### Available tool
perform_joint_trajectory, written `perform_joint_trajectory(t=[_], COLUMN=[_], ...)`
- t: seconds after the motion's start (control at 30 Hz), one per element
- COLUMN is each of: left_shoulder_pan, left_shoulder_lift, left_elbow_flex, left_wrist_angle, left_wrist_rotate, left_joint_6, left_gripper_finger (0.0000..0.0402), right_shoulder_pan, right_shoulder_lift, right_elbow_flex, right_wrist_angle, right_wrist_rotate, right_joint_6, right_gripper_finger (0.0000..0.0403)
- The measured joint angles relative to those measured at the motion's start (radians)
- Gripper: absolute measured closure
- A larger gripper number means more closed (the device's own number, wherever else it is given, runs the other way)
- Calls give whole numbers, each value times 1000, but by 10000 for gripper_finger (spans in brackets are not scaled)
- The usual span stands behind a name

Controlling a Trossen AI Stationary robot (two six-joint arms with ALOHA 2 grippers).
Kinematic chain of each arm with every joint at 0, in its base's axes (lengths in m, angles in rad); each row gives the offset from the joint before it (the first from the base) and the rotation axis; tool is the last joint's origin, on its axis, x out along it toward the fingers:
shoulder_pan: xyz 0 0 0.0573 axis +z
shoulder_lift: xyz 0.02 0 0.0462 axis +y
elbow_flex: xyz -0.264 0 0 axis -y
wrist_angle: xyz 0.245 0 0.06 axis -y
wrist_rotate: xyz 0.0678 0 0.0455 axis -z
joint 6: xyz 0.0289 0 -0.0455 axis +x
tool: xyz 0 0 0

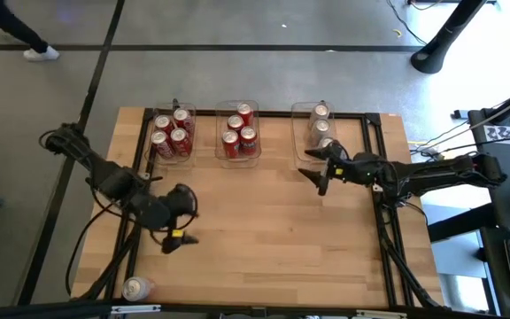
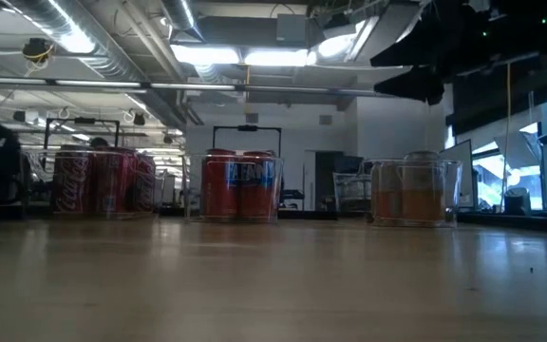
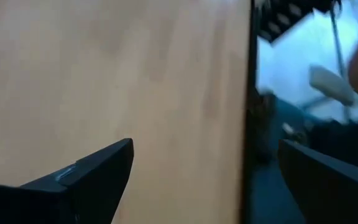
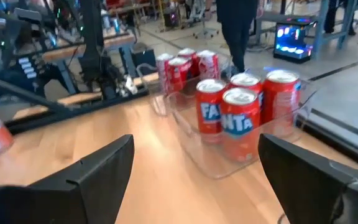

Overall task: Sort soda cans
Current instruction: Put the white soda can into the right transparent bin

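Along far edge: three clear plastic rectangular bins (image 1: 238,106) holding red and silver metal soda cans (image 1: 238,133).
Near-left corner: lone silver can (image 1: 136,288).
Left gripper (image 1: 183,222): jaws spread, empty.
Right gripper (image 1: 317,175): jaws spread, empty.

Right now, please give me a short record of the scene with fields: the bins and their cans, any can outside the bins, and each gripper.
left bin: four red cans
middle bin: four red cans, marked Fanta in the right wrist view
right bin: silver-topped cans, number unclear
loose can: lies alone at the near left corner of the table
left gripper: open, empty, over the near left of the table
right gripper: open, empty, just in front of the right bin
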Motion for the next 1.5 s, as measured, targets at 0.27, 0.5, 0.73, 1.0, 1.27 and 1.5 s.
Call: perform_joint_trajectory(t=[0.27,0.5,0.73,1.0,1.27,1.5], left_shoulder_pan=[-191,-334,-437,-480,-526,-565], left_shoulder_lift=[91,193,243,265,307,353], left_elbow_flex=[0,0,-1,-1,-1,-2], left_wrist_angle=[-45,-90,-133,-159,-147,-127], left_wrist_rotate=[128,266,309,311,311,311], left_joint_6=[-347,-735,-999,-1130,-1210,-1237], left_gripper_finger=[18,18,18,18,18,18], right_shoulder_pan=[11,11,11,11,11,11], right_shoulder_lift=[81,147,204,224,224,224], right_elbow_flex=[0,0,0,0,0,0], right_wrist_angle=[7,100,178,180,177,167], right_wrist_rotate=[1,0,-1,-1,-10,-10], right_joint_6=[5,0,-22,-45,-56,-58], right_gripper_finger=[61,61,61,61,61,61])
